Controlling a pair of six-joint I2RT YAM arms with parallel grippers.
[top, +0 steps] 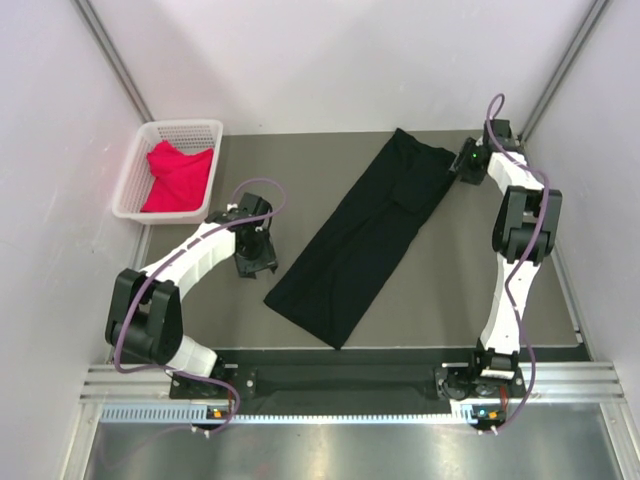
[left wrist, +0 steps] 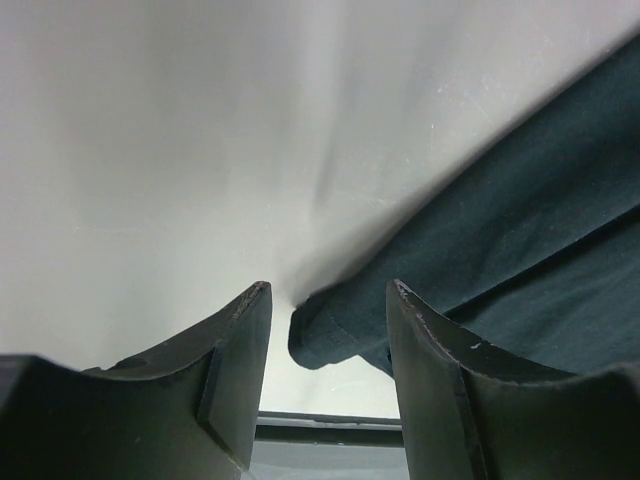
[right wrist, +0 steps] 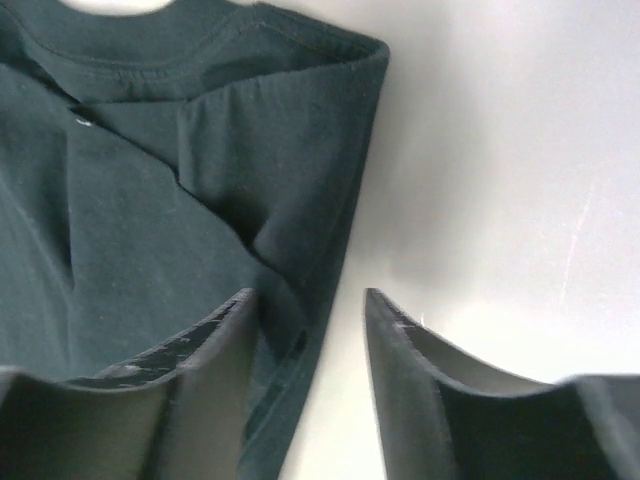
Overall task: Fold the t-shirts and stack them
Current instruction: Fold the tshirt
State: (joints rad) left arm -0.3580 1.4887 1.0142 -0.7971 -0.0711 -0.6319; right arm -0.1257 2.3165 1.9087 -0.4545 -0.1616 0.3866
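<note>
Top external view: the black t-shirt (top: 355, 240) lies on the grey table (top: 450, 300), folded lengthwise into a long strip that runs diagonally from near the left-centre to the far right. The red-pink t-shirt (top: 178, 175) sits crumpled inside the white lattice basket (top: 133, 175) at the far left corner, well apart from the black one.

The left gripper (top: 258, 262) hangs low just left of the strip's near end. In the left wrist view its fingers (left wrist: 235, 350) stand apart, roughly half open, with nothing held between them; a rounded corner of the black t-shirt (left wrist: 520, 250) lies on the table just beyond the tips, in line with the gap.

The right gripper (top: 458, 168) is at the far right end of the strip, by the collar. In the right wrist view its fingers (right wrist: 215, 370) are parted about halfway and have hold of nothing. The folded side edge of the black t-shirt (right wrist: 150, 200) runs down into the gap beside the left finger, while the right finger stands over bare table. The collar shows at the top of that view, with a sleeve folded in over the body
</note>
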